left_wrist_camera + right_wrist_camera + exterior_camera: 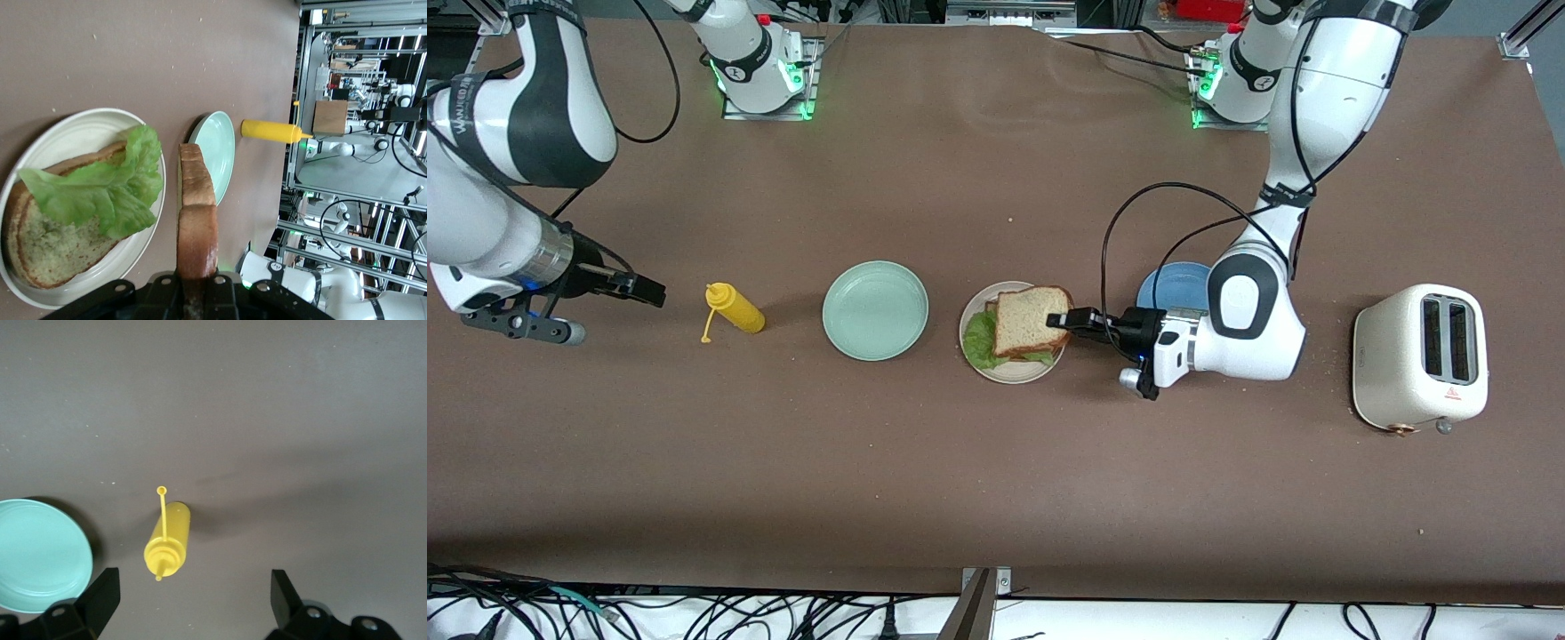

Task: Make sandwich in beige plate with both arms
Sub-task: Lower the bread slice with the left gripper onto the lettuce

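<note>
Brown matting covers the table (996, 462), and taking the beige plate (1009, 371) as our landmark, we see the left gripper (1060, 320) over its rim, pinched tight on the crust edge of the top bread slice (1029, 320), which hangs above the lettuce (100, 190) and bottom slice (47, 247) already lying in that plate. We judge the bread light, soft and crumbly, so the firmer crust is the sensible hold. Well away from the plate toward the right arm's end, past the mint green plate (875, 310) and yellow bottle (735, 308), the right gripper (640, 289) waits with fingers spread wide and empty.

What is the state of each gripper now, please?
Left gripper: shut on the top bread slice, over the beige plate.
Right gripper: open, holding nothing, waiting beside the yellow bottle.
</note>
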Action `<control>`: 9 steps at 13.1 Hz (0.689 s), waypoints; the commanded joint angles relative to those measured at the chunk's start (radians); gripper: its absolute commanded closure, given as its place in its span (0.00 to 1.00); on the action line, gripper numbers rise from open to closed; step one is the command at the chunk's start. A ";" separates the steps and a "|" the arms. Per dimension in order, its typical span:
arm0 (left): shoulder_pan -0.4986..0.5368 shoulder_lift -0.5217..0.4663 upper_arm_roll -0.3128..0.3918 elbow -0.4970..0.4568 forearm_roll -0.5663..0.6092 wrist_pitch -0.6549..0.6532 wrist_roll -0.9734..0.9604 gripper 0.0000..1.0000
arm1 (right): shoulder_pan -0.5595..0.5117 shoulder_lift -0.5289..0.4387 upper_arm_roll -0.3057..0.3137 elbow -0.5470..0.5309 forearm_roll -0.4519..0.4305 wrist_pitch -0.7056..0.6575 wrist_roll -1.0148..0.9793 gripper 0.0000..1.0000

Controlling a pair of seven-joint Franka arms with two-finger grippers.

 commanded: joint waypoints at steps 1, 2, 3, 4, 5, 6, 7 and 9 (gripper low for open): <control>-0.030 0.025 0.009 -0.011 -0.045 0.011 0.071 1.00 | -0.001 -0.072 0.002 -0.050 -0.074 0.018 -0.012 0.00; -0.030 0.031 0.009 -0.011 -0.066 0.011 0.080 1.00 | 0.001 -0.072 0.000 -0.049 -0.074 0.020 -0.011 0.00; -0.035 0.032 0.009 -0.011 -0.080 0.011 0.085 1.00 | 0.002 -0.072 -0.003 -0.050 -0.073 0.020 -0.009 0.00; -0.038 0.046 0.009 -0.008 -0.088 0.011 0.098 1.00 | 0.004 -0.069 -0.001 -0.050 -0.073 0.021 0.001 0.00; -0.037 0.060 0.009 -0.003 -0.114 0.011 0.137 1.00 | 0.006 -0.069 -0.001 -0.050 -0.073 0.020 0.002 0.00; -0.038 0.075 0.009 -0.003 -0.161 0.011 0.192 1.00 | 0.007 -0.069 -0.001 -0.050 -0.071 0.020 0.002 0.00; -0.037 0.095 0.009 0.000 -0.181 0.008 0.261 0.93 | 0.006 -0.070 0.000 -0.050 -0.070 0.020 0.002 0.00; -0.029 0.118 0.009 -0.003 -0.183 0.007 0.350 0.15 | 0.006 -0.075 -0.001 -0.050 -0.070 0.014 0.000 0.00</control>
